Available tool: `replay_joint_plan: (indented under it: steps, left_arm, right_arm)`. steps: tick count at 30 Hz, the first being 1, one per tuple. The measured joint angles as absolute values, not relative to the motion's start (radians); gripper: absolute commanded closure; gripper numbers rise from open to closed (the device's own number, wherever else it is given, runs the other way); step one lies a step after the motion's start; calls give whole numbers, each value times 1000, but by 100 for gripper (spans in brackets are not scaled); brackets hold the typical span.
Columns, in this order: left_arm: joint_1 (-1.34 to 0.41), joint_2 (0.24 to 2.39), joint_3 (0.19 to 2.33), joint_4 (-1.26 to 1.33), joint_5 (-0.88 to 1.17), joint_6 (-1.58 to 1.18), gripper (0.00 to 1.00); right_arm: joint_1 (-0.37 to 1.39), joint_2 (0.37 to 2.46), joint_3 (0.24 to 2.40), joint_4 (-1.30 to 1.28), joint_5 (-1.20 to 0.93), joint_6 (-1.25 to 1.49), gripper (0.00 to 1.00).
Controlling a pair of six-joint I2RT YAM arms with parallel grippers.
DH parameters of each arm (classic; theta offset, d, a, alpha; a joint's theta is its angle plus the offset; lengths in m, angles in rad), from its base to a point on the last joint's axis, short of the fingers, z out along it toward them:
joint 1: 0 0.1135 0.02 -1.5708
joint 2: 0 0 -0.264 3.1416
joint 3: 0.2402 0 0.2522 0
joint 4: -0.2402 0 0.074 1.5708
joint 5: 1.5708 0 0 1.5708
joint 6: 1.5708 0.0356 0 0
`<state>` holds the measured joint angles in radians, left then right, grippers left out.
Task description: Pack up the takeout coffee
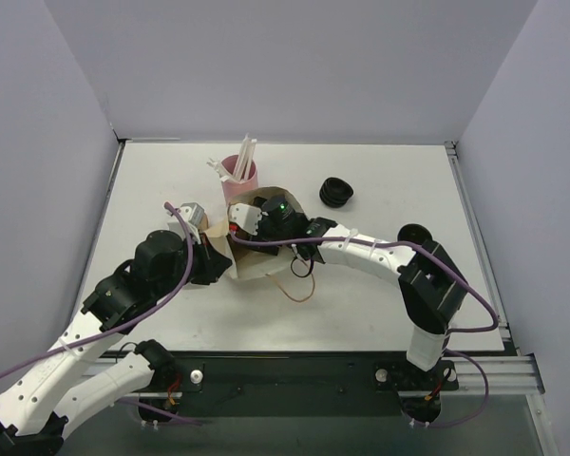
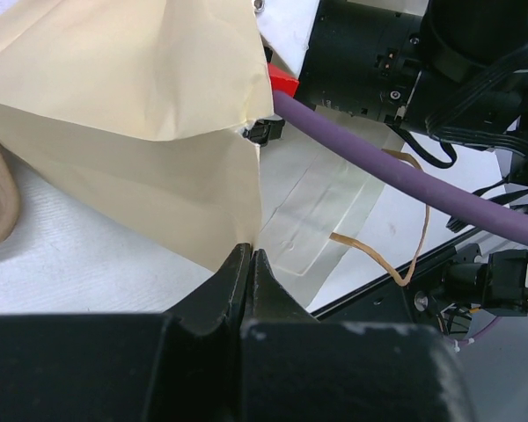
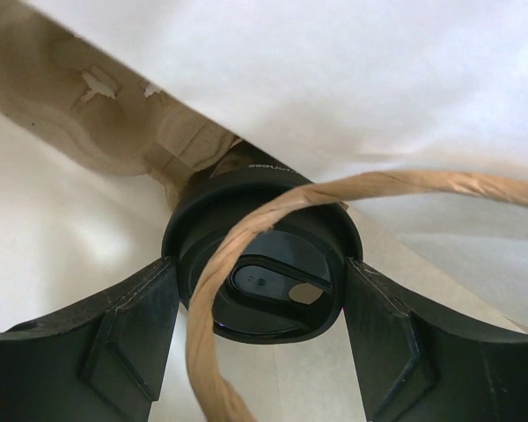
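On the white table (image 1: 399,180) a tan paper bag (image 1: 255,261) lies slumped, its mouth open toward my right gripper (image 3: 260,286). My left gripper (image 2: 249,262) is pinched tight on the bag's upper edge, pinning the thin sheet. My right jaws stand wide and clasp the takeout cup (image 3: 264,220) from both sides, inside the bag's mouth. Mostly the cup's black sip lid shows; the body beneath is nearly hidden. A moulded pulp carrier (image 3: 79,105) sits deeper in the bag, just beyond the lid at upper left. The bag's twisted paper handle (image 3: 405,185) loops across the lid, in front of my fingers.

As I judge it, the bag is light and limp. It creases rather than resists, so the folded edge I hold is the soundest place to pinch. The cup is likely the delicate one, with soft walls and a press-fit lid that could pop under a hard squeeze. The stiff rim band is where a hold belongs — firm, not crushing. The handle looks ready to snag my fingers on the way out.
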<state>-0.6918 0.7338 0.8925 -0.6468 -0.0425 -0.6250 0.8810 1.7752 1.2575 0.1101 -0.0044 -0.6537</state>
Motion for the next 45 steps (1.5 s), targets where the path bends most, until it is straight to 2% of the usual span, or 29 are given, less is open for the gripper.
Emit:
replay_joint_plan:
  steps: [1, 3, 5, 6, 8, 11, 23, 35, 45]
  left_arm:
    - [-692, 735, 892, -646, -43, -625, 100]
    - [-692, 738, 892, -646, -43, -625, 93]
    - [-692, 741, 892, -646, -43, -626, 77]
    - [-692, 743, 894, -647, -43, -627, 72]
    - [-692, 749, 898, -657, -40, -632, 66]
    - [-692, 758, 900, -696, -36, -638, 62]
    - [-692, 724, 1004, -818, -107, -643, 57]
    - [-693, 655, 1098, -958, -350, -644, 54]
    - [-693, 662, 1104, -995, -383, -641, 51]
  right_arm:
    - [881, 1777, 1261, 111, -4, -651, 50]
    - [881, 1778, 1261, 113, -2, -646, 47]
    - [880, 1778, 1261, 113, -1, -645, 45]
    - [880, 1778, 1261, 112, 0, -643, 44]
    - [879, 1778, 1261, 115, 3, -635, 44]
    - [876, 1778, 1261, 117, 13, -626, 43]
    - [876, 1778, 1261, 125, 17, -620, 43]
    - [876, 1779, 1260, 126, 19, -619, 44]
    - [876, 1781, 1260, 131, 30, -601, 28]
